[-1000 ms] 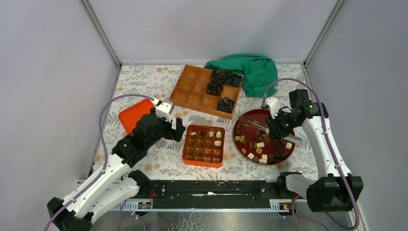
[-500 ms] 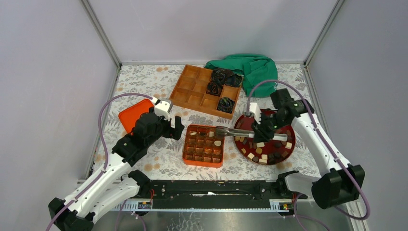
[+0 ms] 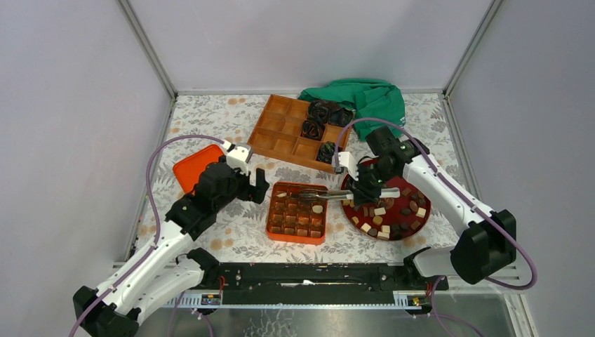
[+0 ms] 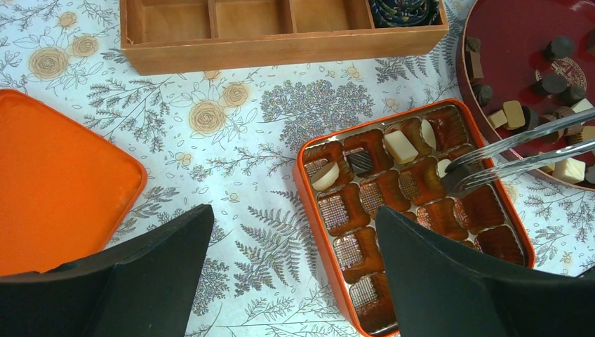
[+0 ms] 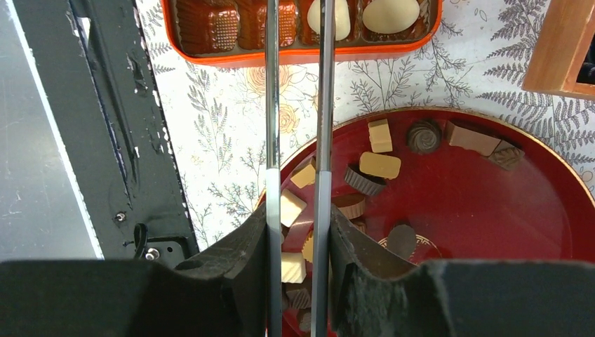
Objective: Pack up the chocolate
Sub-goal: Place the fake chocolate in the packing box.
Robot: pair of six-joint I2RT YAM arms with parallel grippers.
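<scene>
Several chocolate pieces [image 3: 382,226], dark, tan and cream, lie on the round dark-red plate [image 3: 412,191], also in the right wrist view [image 5: 491,210]. The orange box [image 3: 269,210] holds a few pieces [image 4: 400,146] in its cells. My right gripper [image 3: 359,191] is shut on metal tongs [image 3: 326,194], both blades pinched between its pads [image 5: 298,217]. The tongs' tips [image 4: 459,179] hang over the box's right side with something dark between them; I cannot tell what. My left gripper [image 4: 295,210] stands open, empty, above the box's left rim [image 4: 309,203].
A wooden compartment tray [image 3: 281,130] with black crinkled rosettes [image 3: 319,116] sits behind the box. A green cloth [image 3: 368,102] lies at the back right. The orange lid [image 3: 195,167] lies at the left. A black rail [image 3: 309,274] runs along the near edge.
My right arm swung left from over the plate, carrying the tongs, so their tips now reach over the orange box. The left arm has stayed put.
</scene>
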